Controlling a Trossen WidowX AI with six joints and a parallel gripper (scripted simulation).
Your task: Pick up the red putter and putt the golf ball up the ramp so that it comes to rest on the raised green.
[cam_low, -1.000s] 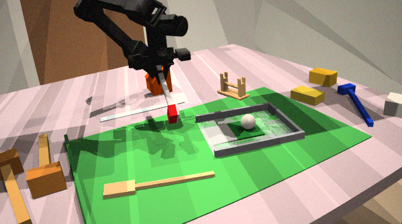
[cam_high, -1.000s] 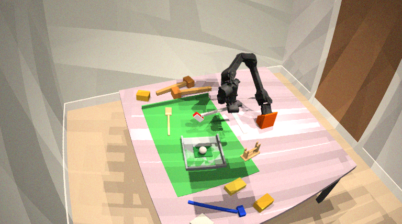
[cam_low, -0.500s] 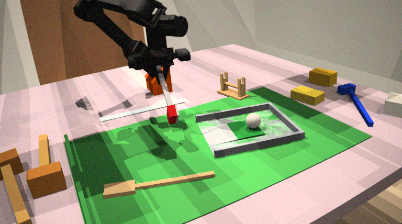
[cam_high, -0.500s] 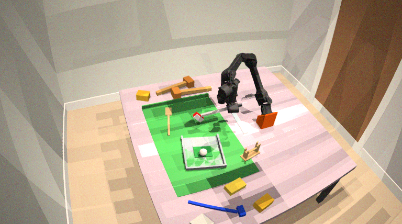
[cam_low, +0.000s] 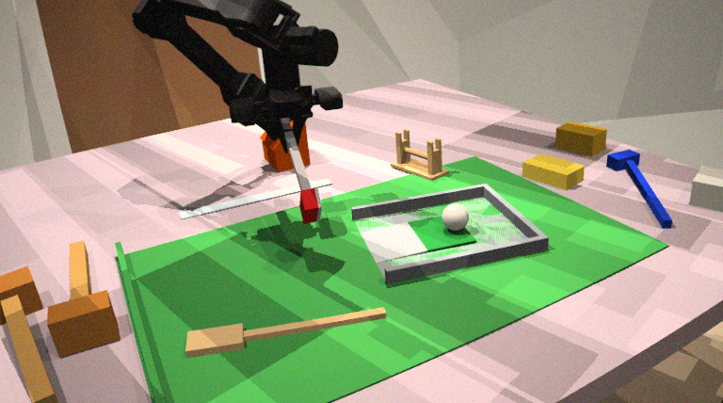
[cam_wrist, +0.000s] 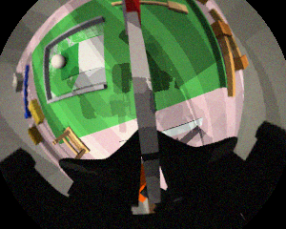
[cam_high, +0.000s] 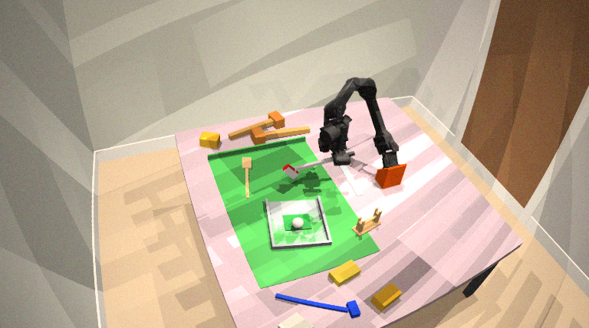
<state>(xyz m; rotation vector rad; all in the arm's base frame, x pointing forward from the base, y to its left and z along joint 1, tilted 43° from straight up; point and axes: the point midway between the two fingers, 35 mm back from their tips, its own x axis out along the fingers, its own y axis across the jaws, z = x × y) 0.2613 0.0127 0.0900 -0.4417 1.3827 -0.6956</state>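
Note:
The golf ball (cam_high: 297,222) (cam_low: 455,217) (cam_wrist: 58,61) is white and sits on the dark green square (cam_high: 307,220) (cam_low: 428,232) (cam_wrist: 71,53) inside the grey-walled frame. The pale ramp (cam_high: 295,205) (cam_low: 389,239) (cam_wrist: 91,52) slopes at the frame's open end. My gripper (cam_high: 342,159) (cam_low: 287,135) (cam_wrist: 145,132) is shut on the grey shaft of the putter. The putter's red head (cam_high: 289,170) (cam_low: 309,205) (cam_wrist: 132,5) hangs low over the mat, short of the ramp and apart from the ball. Whether the ball is still moving cannot be told.
A tan paddle (cam_high: 246,162) (cam_low: 216,340) lies on the green mat (cam_high: 278,270) (cam_low: 602,238). A wooden stand (cam_high: 367,224) (cam_low: 418,161) is by its edge. Orange mallets (cam_high: 258,135) (cam_low: 82,324), yellow blocks (cam_high: 344,272) (cam_low: 554,170) and a blue club (cam_high: 312,303) (cam_low: 648,190) lie around it.

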